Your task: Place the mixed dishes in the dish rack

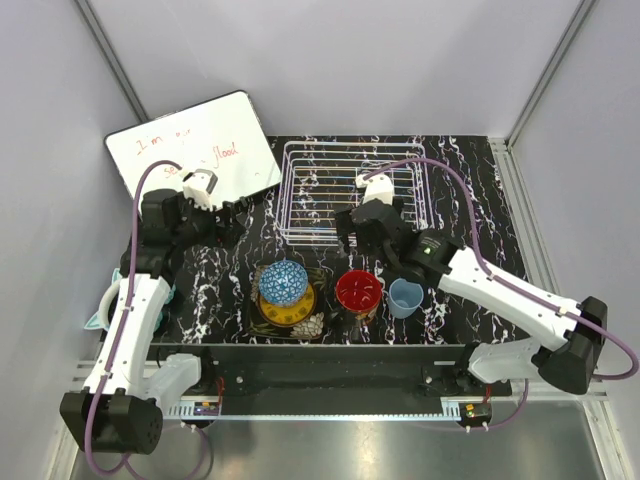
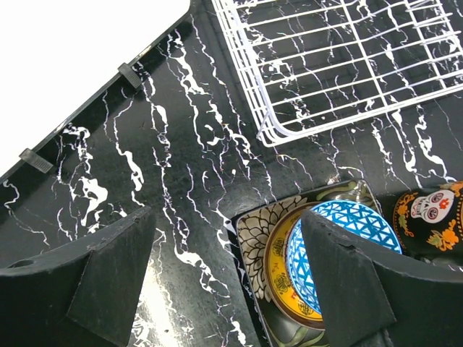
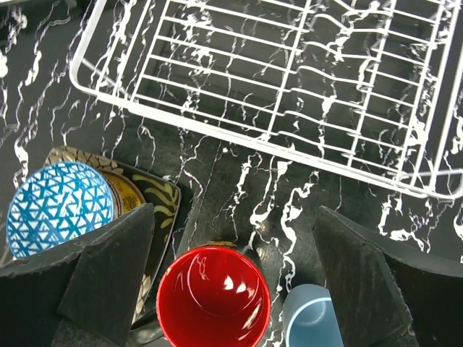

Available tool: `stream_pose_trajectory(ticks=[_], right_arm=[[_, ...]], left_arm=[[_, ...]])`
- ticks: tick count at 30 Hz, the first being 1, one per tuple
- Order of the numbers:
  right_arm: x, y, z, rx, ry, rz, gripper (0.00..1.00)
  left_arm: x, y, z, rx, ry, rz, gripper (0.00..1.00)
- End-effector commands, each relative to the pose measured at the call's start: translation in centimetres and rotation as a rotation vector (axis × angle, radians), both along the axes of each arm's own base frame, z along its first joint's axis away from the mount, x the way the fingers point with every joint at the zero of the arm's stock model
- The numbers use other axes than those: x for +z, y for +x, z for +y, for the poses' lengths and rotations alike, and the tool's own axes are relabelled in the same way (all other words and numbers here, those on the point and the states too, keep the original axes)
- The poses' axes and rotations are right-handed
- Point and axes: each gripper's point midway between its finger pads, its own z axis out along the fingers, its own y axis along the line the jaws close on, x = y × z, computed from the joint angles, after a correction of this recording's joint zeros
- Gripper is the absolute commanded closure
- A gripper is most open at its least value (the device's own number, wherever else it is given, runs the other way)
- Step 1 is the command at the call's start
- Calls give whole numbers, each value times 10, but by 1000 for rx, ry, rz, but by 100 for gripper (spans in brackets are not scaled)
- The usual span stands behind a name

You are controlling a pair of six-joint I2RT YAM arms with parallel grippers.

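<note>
The white wire dish rack [image 1: 350, 190] stands empty at the back middle of the table. In front of it a blue patterned bowl [image 1: 283, 282] sits on a yellow-and-dark plate [image 1: 290, 310], which rests on a floral dish [image 1: 311, 325]. To their right are a mug and a pale blue cup [image 1: 404, 297]. The black-orange mug [image 2: 434, 217] shows beside the stack, red inside. My left gripper [image 1: 226, 224] is open and empty, left of the rack. My right gripper [image 1: 366, 238] is open and empty above the rack's front edge, over the mug.
A white writing board [image 1: 190, 150] leans at the back left. Teal headphones [image 1: 105, 305] lie at the left edge by the left arm. White walls close in the table on three sides.
</note>
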Motion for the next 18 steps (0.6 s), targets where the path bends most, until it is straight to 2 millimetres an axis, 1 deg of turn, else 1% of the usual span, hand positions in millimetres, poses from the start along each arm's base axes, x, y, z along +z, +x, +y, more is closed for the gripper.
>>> stream_pose_trajectory(ticks=[1, 2, 3, 4, 5, 6, 7, 8, 9, 10, 11, 12, 13, 14, 15, 16, 17, 18], right_arm=[[14, 5, 25, 109, 8, -24, 0], [3, 5, 33, 135, -20, 3, 0], [-3, 6, 35, 149, -47, 20, 0], [-4, 8, 40, 166, -62, 26, 0], [-19, 10, 47, 186, -98, 59, 0], [-27, 11, 51, 202, -120, 76, 0], [-27, 13, 56, 229, -138, 76, 0], [-42, 13, 65, 265, -160, 112, 1], [-48, 14, 70, 284, -172, 126, 1], [-46, 15, 78, 314, -176, 126, 1], [-60, 14, 88, 348, -186, 167, 2], [-65, 13, 92, 367, -193, 188, 3], [-62, 15, 100, 390, -184, 190, 4], [-74, 12, 108, 419, -187, 229, 6], [-79, 9, 110, 432, -195, 256, 6], [-78, 9, 115, 450, -189, 261, 7], [-85, 5, 120, 478, -185, 292, 9], [-88, 2, 122, 499, -180, 307, 9]], left_arm=[[15, 4, 3, 17, 15, -49, 14], [14, 5, 5, 20, 24, -51, 14], [13, 5, 5, 17, 30, -50, 14], [12, 4, 2, 6, 36, -51, 14], [11, 4, 2, 1, 42, -51, 14], [11, 4, 2, -2, 42, -54, 14], [11, 3, 2, -3, 43, -55, 14], [11, 4, 2, -3, 48, -60, 14], [11, 3, 4, 2, 52, -62, 14], [11, 5, 4, 8, 54, -69, 14], [11, 6, 7, 21, 62, -73, 14], [12, 6, 8, 28, 65, -80, 14], [13, 7, 9, 37, 65, -88, 14], [14, 7, 11, 43, 70, -95, 14], [12, 6, 11, 45, 69, -96, 14], [13, 6, 11, 44, 68, -100, 14], [12, 5, 10, 37, 66, -101, 14], [9, 3, 8, 29, 64, -95, 14]])
